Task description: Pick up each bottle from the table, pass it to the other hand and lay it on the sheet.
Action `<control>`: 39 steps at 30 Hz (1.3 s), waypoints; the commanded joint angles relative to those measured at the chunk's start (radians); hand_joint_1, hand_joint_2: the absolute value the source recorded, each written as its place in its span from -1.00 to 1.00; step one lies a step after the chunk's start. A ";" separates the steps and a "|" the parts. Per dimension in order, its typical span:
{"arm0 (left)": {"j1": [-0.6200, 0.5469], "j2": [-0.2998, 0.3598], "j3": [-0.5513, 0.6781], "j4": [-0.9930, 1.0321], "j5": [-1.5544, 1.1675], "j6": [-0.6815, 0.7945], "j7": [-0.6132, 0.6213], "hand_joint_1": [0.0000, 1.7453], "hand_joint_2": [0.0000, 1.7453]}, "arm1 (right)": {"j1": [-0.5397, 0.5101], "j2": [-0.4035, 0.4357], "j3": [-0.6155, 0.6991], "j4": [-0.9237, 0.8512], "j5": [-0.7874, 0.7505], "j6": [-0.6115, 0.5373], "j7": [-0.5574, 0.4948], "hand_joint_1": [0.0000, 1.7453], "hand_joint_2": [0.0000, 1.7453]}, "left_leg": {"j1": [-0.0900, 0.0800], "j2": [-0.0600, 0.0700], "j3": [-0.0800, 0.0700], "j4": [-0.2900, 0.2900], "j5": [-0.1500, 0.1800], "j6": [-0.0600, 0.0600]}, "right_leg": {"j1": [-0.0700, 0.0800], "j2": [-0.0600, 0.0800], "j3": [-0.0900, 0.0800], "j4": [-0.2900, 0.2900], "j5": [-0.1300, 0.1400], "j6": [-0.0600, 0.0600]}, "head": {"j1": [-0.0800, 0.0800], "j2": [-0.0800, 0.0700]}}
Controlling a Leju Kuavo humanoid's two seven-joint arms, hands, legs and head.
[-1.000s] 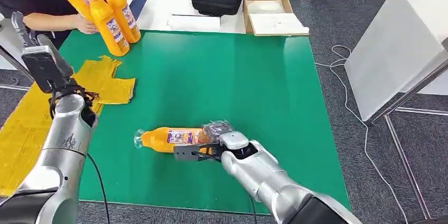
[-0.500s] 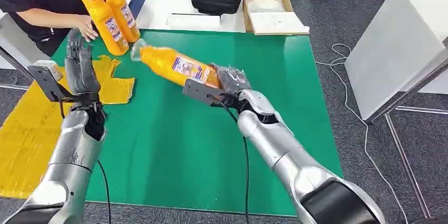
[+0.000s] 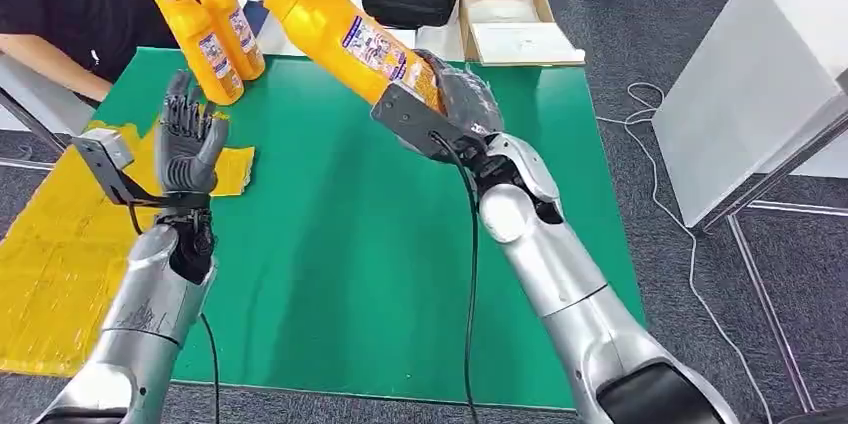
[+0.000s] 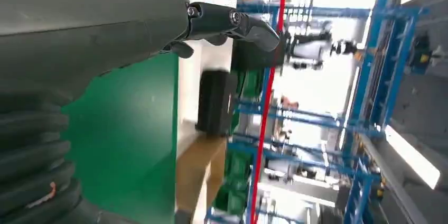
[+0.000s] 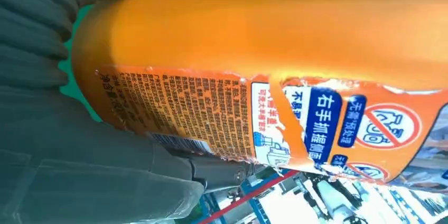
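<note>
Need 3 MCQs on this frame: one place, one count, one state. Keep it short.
1. Where is the yellow sheet?
A. by the robot's left arm
B. by its right arm
C. under the black case

2. How many orange bottles stand at the far left corner of the mat?
A. one
B. three
C. four

3. The left hand is:
A. holding a bottle
B. open, fingers up
C. flat on the mat

Key: 1 A, it lies along the green mat's left side. 2 B, a standing trio. 3 B, the right hand has the raised bottle.
</note>
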 commanded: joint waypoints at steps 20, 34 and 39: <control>-0.149 -0.079 -0.298 -0.023 0.441 -0.188 0.218 -1.00 1.00 | 0.041 0.043 0.215 0.152 0.003 -0.021 0.043 1.00 1.00 | 0.002 -0.008 0.006 0.001 -0.002 -0.001 | 0.003 -0.010 0.008 0.000 -0.004 -0.003 | 0.000 0.000; -0.153 -0.084 -0.339 -0.076 0.468 -0.172 0.226 -1.00 1.00 | 0.063 0.034 0.204 0.164 0.012 -0.033 0.045 1.00 1.00 | 0.002 -0.005 0.007 0.002 -0.004 -0.002 | 0.003 -0.008 0.009 0.000 -0.005 -0.004 | -0.001 0.000; -0.154 -0.088 -0.340 -0.077 0.467 -0.168 0.226 -1.00 1.00 | 0.066 0.035 0.206 0.166 0.013 -0.033 0.045 1.00 1.00 | 0.001 -0.004 0.003 0.001 -0.002 -0.001 | 0.002 -0.006 0.005 -0.001 -0.003 -0.002 | 0.000 0.000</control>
